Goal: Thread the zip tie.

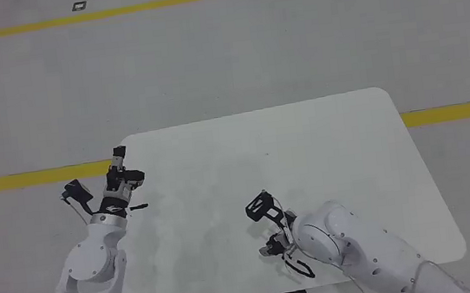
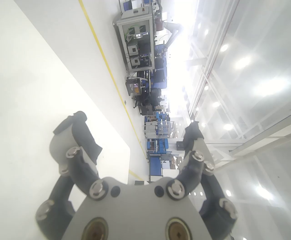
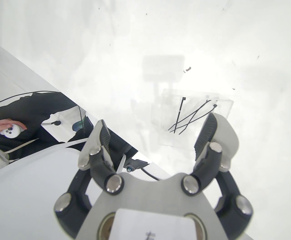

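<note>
While the right gripper (image 3: 156, 119) hangs spread and empty above the table (image 3: 113, 56), four zip ties (image 3: 189, 116) lie just ahead of it in a clear tray (image 3: 225, 105); the left gripper (image 2: 135, 120), also spread and empty, sits well apart at the table's edge.

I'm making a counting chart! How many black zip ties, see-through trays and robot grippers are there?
Black zip ties: 4
Clear tray: 1
Grippers: 2, the left gripper and the right gripper
Total: 7
</note>
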Robot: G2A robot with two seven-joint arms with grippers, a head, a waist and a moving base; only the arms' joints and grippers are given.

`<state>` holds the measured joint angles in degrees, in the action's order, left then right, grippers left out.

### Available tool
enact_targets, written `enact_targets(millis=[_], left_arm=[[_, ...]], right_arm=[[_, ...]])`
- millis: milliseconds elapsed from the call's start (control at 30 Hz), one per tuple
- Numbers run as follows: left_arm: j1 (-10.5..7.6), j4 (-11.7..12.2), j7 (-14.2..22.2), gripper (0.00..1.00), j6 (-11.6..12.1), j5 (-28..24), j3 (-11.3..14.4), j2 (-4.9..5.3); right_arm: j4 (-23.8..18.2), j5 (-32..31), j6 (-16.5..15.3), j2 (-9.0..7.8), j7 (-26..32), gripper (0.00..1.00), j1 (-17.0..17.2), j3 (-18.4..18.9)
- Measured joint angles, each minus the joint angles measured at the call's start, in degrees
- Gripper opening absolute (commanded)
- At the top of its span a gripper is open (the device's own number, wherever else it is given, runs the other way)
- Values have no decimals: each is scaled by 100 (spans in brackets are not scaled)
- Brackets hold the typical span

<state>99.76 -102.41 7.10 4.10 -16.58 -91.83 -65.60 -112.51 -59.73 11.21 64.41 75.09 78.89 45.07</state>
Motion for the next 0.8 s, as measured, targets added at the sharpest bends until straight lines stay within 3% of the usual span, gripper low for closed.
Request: enact_targets(millis=[800], left_arm=[[0,0,0,100,0,0,0,0]], right_arm=[[85,92,-108,-22,-463,100,197,152]])
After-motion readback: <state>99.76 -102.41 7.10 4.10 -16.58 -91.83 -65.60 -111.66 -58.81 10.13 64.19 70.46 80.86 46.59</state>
